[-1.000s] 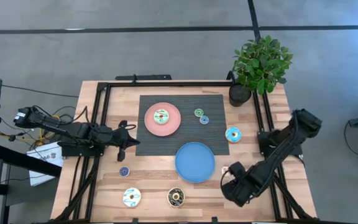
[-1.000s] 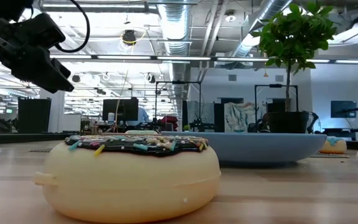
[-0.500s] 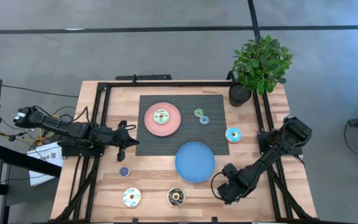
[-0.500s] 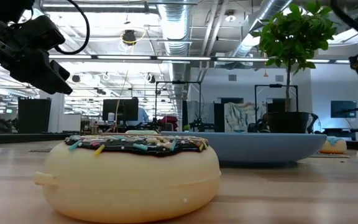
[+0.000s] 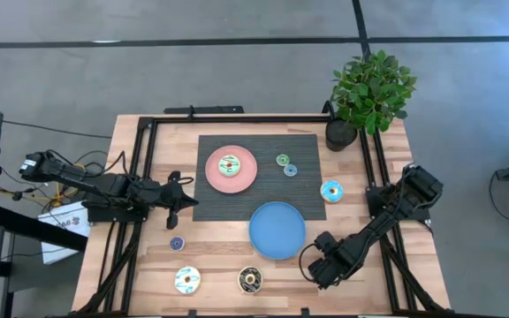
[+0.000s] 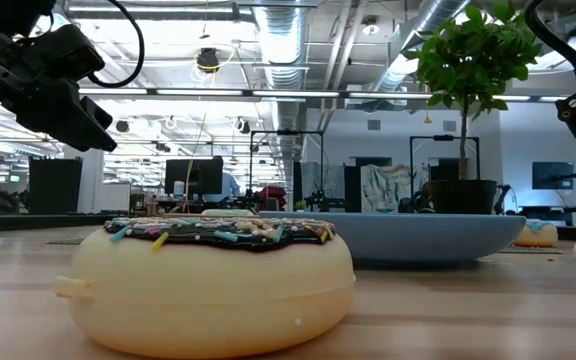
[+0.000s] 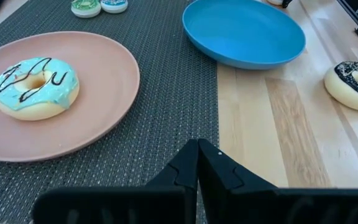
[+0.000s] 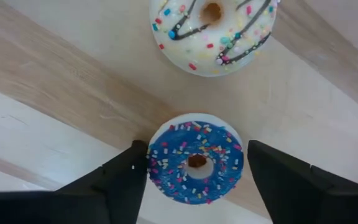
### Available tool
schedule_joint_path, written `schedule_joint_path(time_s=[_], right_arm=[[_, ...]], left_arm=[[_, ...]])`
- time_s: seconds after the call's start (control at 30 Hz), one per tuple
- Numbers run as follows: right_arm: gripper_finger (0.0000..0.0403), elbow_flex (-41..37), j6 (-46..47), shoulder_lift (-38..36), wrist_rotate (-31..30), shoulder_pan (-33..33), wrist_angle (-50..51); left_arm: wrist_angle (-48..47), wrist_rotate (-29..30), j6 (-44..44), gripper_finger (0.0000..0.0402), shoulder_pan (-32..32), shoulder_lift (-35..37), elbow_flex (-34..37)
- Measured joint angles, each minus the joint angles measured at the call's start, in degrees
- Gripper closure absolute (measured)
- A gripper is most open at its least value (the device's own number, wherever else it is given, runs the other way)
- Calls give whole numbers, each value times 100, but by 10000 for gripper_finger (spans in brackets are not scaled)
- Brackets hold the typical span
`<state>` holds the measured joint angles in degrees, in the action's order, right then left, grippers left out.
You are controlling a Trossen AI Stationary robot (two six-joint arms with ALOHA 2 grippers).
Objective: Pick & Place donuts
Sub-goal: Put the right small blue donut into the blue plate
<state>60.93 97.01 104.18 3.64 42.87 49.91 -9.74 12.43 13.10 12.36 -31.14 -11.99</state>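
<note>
My right gripper (image 5: 315, 265) is over the bare wood right of the blue plate (image 5: 277, 230), near the table's near edge, open around a small blue-iced sprinkled donut (image 8: 196, 160). A white sprinkled donut (image 8: 213, 28) lies on the wood just beyond it. My left gripper (image 5: 173, 212) is shut over the mat's left edge and touches nothing. A green donut (image 5: 229, 165) lies on the pink plate (image 5: 247, 177). A small green (image 5: 283, 160) and a small blue donut (image 5: 291, 170) lie on the mat. A dark brown donut (image 5: 250, 280), a white one (image 5: 186, 280) and a small purple one (image 5: 177, 243) lie on the wood. My right gripper does not yet hold the small blue donut, which lies between the two open fingers, one on each opposite side. The fingers come from above, pointing down. The donut lies flat between them, icing up; whether it is clear of the wood I cannot tell.
A larger blue-iced donut (image 5: 331, 191) lies right of the mat. A potted plant (image 5: 369, 93) stands at the far right corner. Black frame rails (image 5: 144, 168) run along the table's left and right sides. The dark woven mat (image 5: 259, 199) covers the middle.
My right gripper has moved down toward the table. It now covers the spot where a small pale donut showed right of the plate.
</note>
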Motion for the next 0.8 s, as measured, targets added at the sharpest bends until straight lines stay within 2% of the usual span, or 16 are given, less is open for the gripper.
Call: schedule_joint_path(time_s=[0.8], right_arm=[[198,-20,6,-132,-3,-54,-63]], left_arm=[[2,0,0,401,-2,0,0]])
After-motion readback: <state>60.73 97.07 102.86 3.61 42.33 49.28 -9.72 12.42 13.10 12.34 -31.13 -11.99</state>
